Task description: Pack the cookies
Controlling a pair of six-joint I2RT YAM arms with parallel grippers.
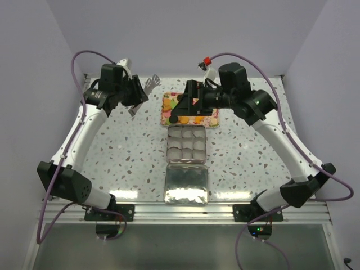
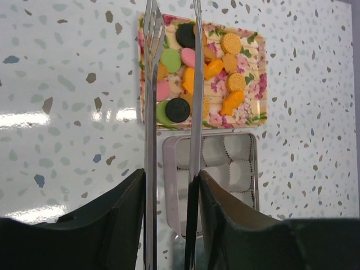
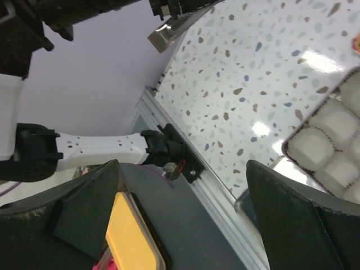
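Note:
The cookies [image 2: 202,73], small round discs in orange, pink, green and black, lie on a floral tray [image 2: 256,107]; the top view shows them [image 1: 181,108] partly under my right arm. My left gripper [image 2: 169,185] is shut on metal tongs [image 2: 151,112], whose two blades reach out toward the tray's left edge. In the top view that gripper [image 1: 138,93] hangs left of the tray with the tongs [image 1: 151,85] pointing to the far side. My right gripper [image 1: 188,101] hovers over the tray, open with nothing between its fingers [image 3: 270,191].
An open tin [image 1: 169,143] with white paper cups in its compartments sits just in front of the tray [image 1: 209,121]. Its lid [image 1: 187,184] lies nearer the arm bases. The table's near rail [image 3: 219,197] and the left arm's base show in the right wrist view.

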